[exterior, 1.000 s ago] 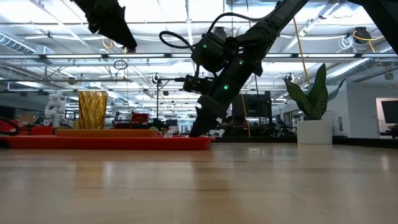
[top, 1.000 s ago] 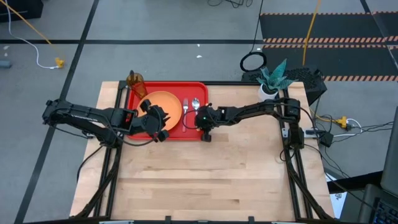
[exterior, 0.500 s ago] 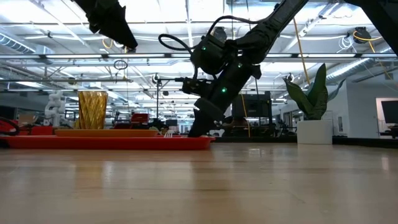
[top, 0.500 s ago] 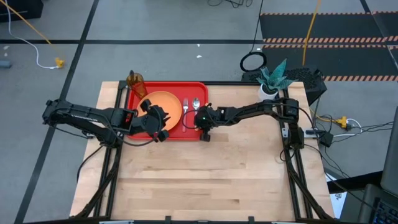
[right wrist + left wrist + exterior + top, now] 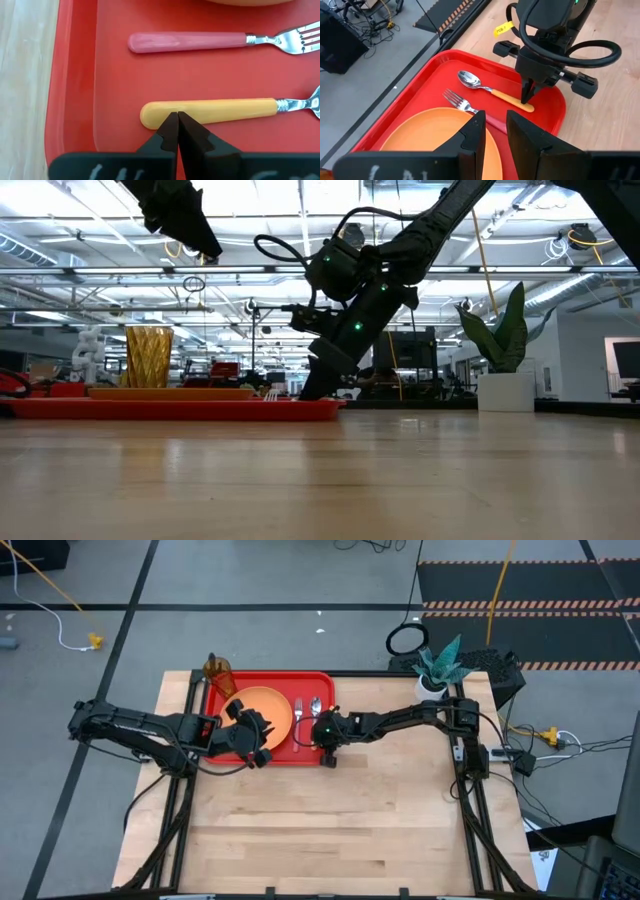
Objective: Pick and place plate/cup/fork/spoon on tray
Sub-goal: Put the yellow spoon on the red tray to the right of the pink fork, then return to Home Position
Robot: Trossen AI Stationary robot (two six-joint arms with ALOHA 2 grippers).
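Note:
The red tray (image 5: 270, 676) lies at the table's far left of centre. The orange plate (image 5: 262, 712) lies flat on it. The amber cup (image 5: 217, 670) stands upright at the tray's far left corner. The pink-handled fork (image 5: 200, 41) and the orange-handled spoon (image 5: 215, 111) lie side by side on the tray's right part. My left gripper (image 5: 495, 117) is open and empty, raised above the plate's near edge. My right gripper (image 5: 176, 117) is shut and points down at the spoon's handle. My right gripper's shut fingertips (image 5: 526, 97) stand at the spoon's handle near its free end (image 5: 155, 114), coming from above and pointing down. I cannot tell whether they touch it. The spoon lies flat on the tray.
A white pot with a green plant (image 5: 437, 665) stands at the table's far right corner, and a dark ring (image 5: 407, 640) lies beyond it. The near half of the wooden table (image 5: 330, 830) is bare.
My right gripper has barely moved, with its fingers staying shut by the spoon's handle. The spoon has kept its place on the tray.

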